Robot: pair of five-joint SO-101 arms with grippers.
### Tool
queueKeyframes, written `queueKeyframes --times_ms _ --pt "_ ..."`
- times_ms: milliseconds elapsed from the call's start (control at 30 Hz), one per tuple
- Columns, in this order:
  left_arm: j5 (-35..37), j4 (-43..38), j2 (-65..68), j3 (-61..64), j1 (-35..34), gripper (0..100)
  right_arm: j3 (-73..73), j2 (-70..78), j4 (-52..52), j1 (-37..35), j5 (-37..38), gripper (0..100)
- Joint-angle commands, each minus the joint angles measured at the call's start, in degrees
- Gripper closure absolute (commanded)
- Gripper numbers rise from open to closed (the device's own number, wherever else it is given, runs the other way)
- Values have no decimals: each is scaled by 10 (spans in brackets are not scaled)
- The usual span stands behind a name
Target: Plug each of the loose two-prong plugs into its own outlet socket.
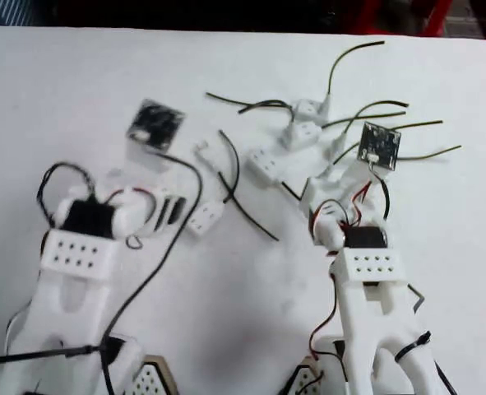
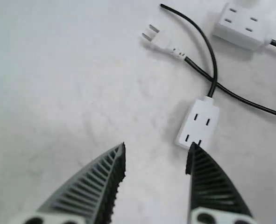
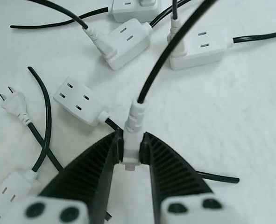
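The left arm's jaws stand wide apart, low over the white counter [image 2: 58, 84]. One tip is close to a white two-outlet plastic socket block [image 2: 198, 122] on a black cord, probably lined up to steady it. Beyond it lies a loose white two-prong plug [image 2: 152, 36], prongs bare. Rightward, the right arm's jaws are clamped on a second white two-prong plug [image 3: 133, 126] by its body, prongs hidden. It is likely meant for the vacant white socket block [image 3: 79, 100] nearby.

A white table [image 1: 251, 321] spanned the view. Beyond its far edge was darkness, with something red [image 1: 428, 15] past the far right corner and blue stripes [image 1: 12, 10] past the far left.
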Motion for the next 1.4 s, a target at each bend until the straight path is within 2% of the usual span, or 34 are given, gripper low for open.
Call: queueKeyframes --times_ms 0,267,433,633,800,1067,1367 --pt "30 -50 -62 51 -22 782 -53 -22 48 -52 33 981" --pt "113 -121 -150 156 -53 782 -89 -22 127 -217 77 981" --pt "114 -153 -180 184 -54 782 -90 -22 155 -307 98 981" --pt "114 -158 -204 183 -52 781 -89 -22 169 -382 101 981" --pt "114 -154 -212 186 -29 781 -90 -29 169 -415 101 981" --pt "114 -153 -212 186 -26 781 -87 -130 174 -420 101 981" --pt "114 -145 -213 178 -20 781 -65 -172 162 -451 102 981"
